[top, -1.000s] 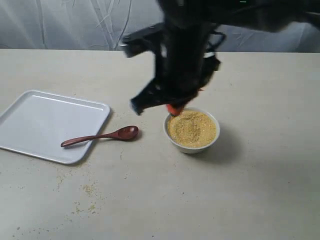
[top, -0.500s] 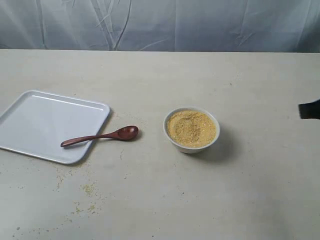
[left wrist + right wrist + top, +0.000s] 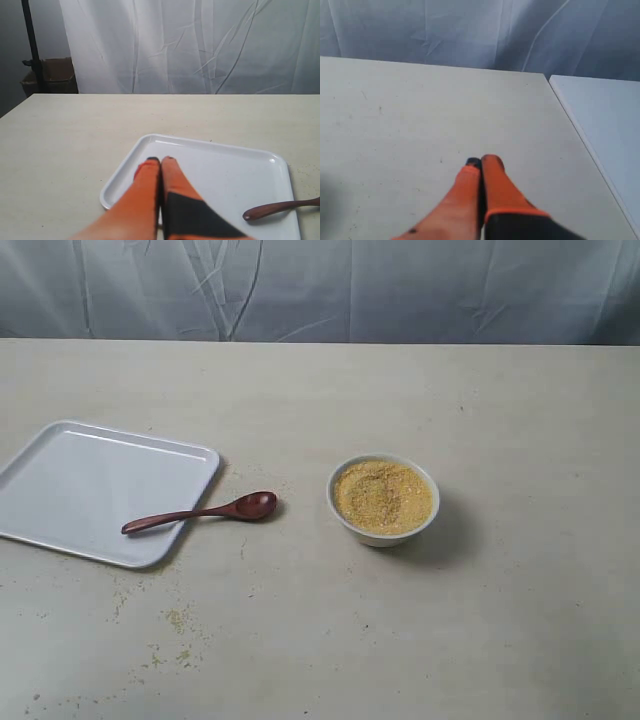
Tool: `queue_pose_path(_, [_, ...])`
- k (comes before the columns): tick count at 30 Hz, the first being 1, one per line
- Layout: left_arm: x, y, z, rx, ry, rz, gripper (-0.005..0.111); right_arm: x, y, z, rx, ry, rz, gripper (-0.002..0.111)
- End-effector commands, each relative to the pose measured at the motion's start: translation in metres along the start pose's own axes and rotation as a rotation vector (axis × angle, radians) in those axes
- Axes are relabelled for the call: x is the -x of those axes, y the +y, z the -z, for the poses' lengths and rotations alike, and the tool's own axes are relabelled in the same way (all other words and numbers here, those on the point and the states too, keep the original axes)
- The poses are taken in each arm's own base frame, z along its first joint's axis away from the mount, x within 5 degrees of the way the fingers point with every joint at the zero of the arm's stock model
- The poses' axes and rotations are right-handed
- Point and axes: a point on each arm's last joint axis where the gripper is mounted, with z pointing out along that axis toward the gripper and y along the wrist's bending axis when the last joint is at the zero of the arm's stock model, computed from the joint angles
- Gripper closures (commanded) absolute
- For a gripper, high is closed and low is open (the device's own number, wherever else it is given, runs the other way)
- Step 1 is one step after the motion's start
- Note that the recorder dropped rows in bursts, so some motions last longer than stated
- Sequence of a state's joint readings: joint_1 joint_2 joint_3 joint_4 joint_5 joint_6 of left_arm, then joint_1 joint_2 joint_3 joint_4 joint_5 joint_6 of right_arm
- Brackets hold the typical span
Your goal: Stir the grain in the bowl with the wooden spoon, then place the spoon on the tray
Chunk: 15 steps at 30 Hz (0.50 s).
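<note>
While the left hand point(image 3: 160, 159) and right hand point(image 3: 481, 161) clench, slender wooden spoon point(image 3: 212, 510) straddles tray point(image 3: 90, 480).

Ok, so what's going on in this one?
Nothing is being handled. The left tool and right tool are both shut and empty, and neither arm shows in the exterior view. The wooden spoon lies with its handle over the tray and its head on the table. The bowl of grain stands apart.

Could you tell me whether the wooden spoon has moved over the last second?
No. The wooden spoon lies as before: handle end over the tray edge, head on the table left of the bowl.
</note>
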<state>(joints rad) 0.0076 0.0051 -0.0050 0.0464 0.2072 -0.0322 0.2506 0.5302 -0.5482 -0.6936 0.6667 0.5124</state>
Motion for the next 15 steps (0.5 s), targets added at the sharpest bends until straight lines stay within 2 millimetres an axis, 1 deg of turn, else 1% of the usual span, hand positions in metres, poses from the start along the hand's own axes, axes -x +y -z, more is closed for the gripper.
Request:
queue_pose_path(1, [-0.001,0.0,0.0,0.0,-0.007,0.004,0.106,-0.001,-0.003,0.005,-0.013,-0.023,-0.004,0.109])
queue_pose_path(4, [-0.001,0.0,0.0,0.0,-0.007,0.004,0.106,-0.001,-0.003,0.005,-0.013,-0.025,-0.005,0.109])
queue_pose_path(7, [-0.001,0.0,0.0,0.0,-0.007,0.004,0.106,-0.002,-0.006,0.015,0.002,-0.072,-0.029,0.109])
queue_pose_path(15, [-0.001,0.0,0.0,0.0,-0.007,0.004,0.106,-0.01,-0.024,0.06,-0.004,-0.289,-0.129,0.109])
